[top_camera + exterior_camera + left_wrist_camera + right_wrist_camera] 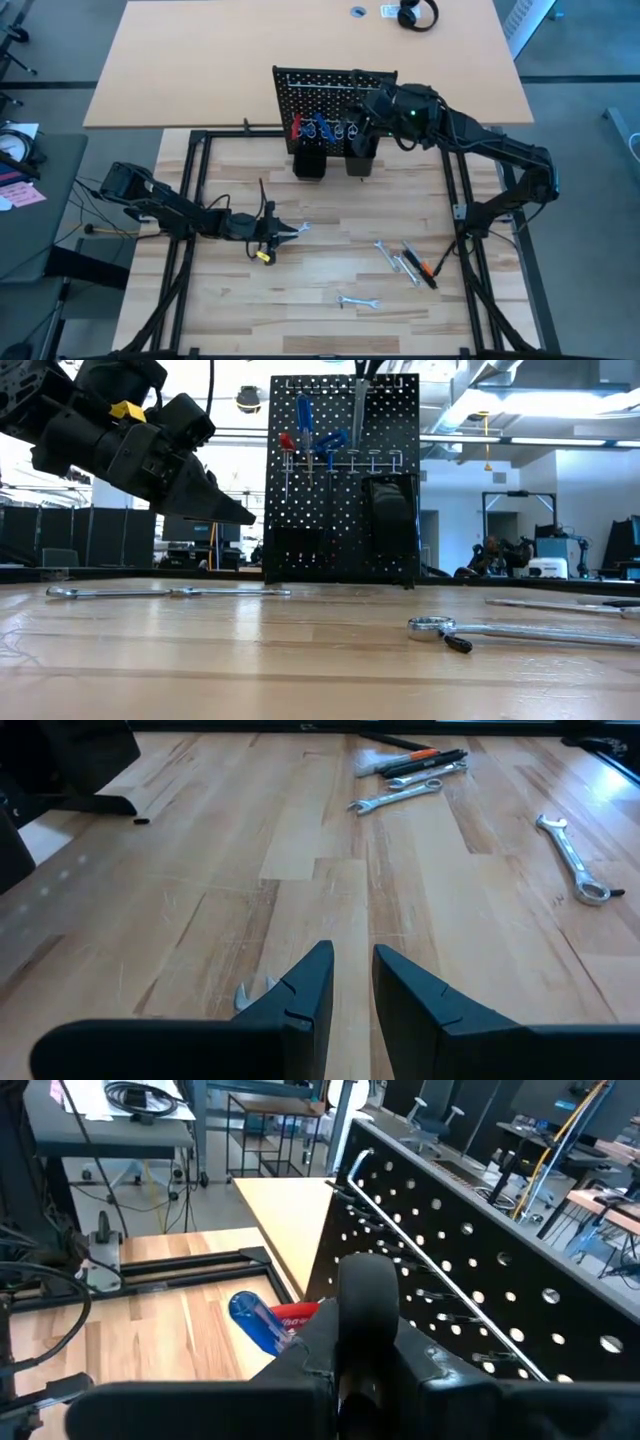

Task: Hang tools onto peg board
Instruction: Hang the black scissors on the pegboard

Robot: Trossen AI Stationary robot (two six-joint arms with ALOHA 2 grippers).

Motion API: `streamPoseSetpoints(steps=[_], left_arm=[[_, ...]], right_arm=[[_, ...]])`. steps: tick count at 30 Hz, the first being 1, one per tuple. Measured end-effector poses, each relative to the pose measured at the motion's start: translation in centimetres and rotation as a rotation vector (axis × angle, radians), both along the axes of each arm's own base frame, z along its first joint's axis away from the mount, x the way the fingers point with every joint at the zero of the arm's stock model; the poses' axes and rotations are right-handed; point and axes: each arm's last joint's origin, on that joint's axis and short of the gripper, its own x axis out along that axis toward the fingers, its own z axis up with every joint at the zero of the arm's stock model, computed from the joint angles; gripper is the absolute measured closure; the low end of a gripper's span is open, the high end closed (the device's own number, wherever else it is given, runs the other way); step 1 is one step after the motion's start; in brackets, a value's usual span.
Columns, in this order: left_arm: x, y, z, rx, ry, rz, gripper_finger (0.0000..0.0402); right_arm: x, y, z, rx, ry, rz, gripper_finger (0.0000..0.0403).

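Wrenches and other small tools were split between the wooden surface (pixel 330 330) and the black peg board (pixel 335 95), which stood upright at the far edge. On the board's row of hooks we saw a red-handled tool (pixel 286 442) and two blue-handled tools (pixel 305 415) already hanging, with two black cups (pixel 309 163) at its base.

We found the right gripper (pixel 366 122) up against the top of the board. Its jaws were pinched narrow on the upper end of a hanging wrench (pixel 359 410), a silver strip that pointed straight down in front of the holes, just beside the blue handles.

We saw the left gripper (pixel 352 955) near the middle left of the surface, raised a little above it and tilted down. Its jaws stood only slightly apart and held nothing, as bare wood showed through the gap. A long wrench (pixel 170 592) lay flat on the boards near it, and a silver tip showed just beside one finger in the left wrist view.

To the right, well apart from that gripper, we counted a pair of wrenches (pixel 390 255) lying beside an orange-and-black tool (pixel 425 268). A small wrench (pixel 356 300) lay alone nearer the front edge. On the pale table behind the board we noticed black headphones (pixel 417 14).
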Motion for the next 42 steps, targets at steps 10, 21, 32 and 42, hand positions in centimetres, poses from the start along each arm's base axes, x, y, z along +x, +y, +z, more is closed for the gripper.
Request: streamPoseSetpoints(steps=[10, 21, 32, 42], left_arm=[[0.0, 0.0, 0.1, 0.000, -0.007, 0.003, 0.0334], [0.0, 0.0, 0.0, 0.002, 0.005, 0.003, 0.0334], [0.0, 0.0, 0.0, -0.004, 0.005, 0.004, 0.0334], [0.0, 0.0, -0.1, -0.005, 0.007, 0.005, 0.0334]], right_arm=[[3.2, -2.7, -3.8, 0.064, 0.102, -0.007, 0.0358], [4.0, -3.5, -4.9, 0.062, 0.151, -0.013, 0.0355], [3.6, -3.1, -4.4, 0.034, 0.154, 0.002, 0.0275], [-0.5, -0.6, -0.3, -0.040, 0.071, 0.041, 0.0210]])
